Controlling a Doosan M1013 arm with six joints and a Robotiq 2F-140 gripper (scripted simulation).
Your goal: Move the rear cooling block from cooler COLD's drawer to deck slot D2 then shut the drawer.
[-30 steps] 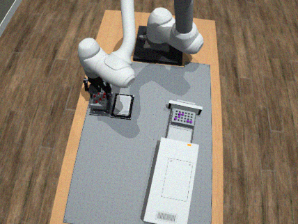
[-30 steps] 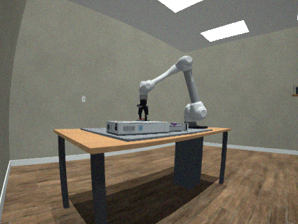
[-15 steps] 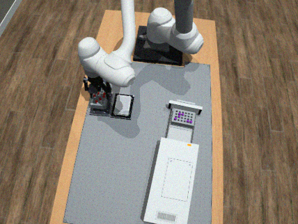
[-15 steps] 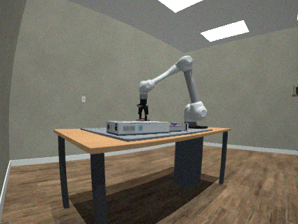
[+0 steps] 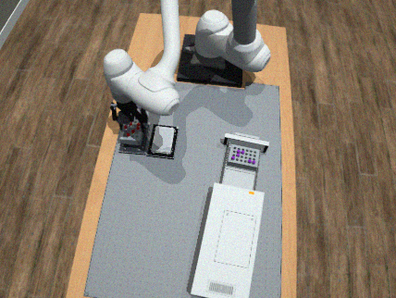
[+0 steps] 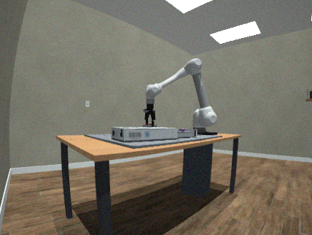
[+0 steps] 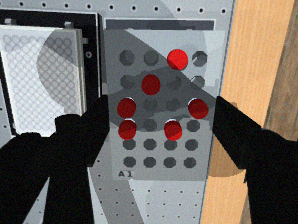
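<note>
My gripper [image 5: 133, 125] [image 6: 149, 124] [image 7: 160, 110] is shut on the rear cooling block [image 5: 130, 139] [image 7: 160, 172], a grey block with loose red tubes standing in its bores. The block is level over deck slot D2 [image 5: 132, 151] [image 7: 160, 24] and seems slightly above it; its underside is hidden. COLD's drawer [image 5: 238, 179] is open. The front block [image 5: 245, 157] sits in it behind the handle [image 5: 247, 138], with several purple tubes in its bores. The part of the drawer behind it is bare. The orange lamp [image 5: 251, 192] on COLD [image 5: 231, 241] [image 6: 157, 134] is lit.
Deck slot D1 [image 5: 161, 155] [image 7: 91, 30] lies right beside D2 and holds a white plate [image 5: 163, 140] [image 7: 40, 75], close to one finger. The wooden table edge [image 7: 250, 75] runs close by on D2's other side. The arm's black base plate [image 5: 210, 74] is at the back.
</note>
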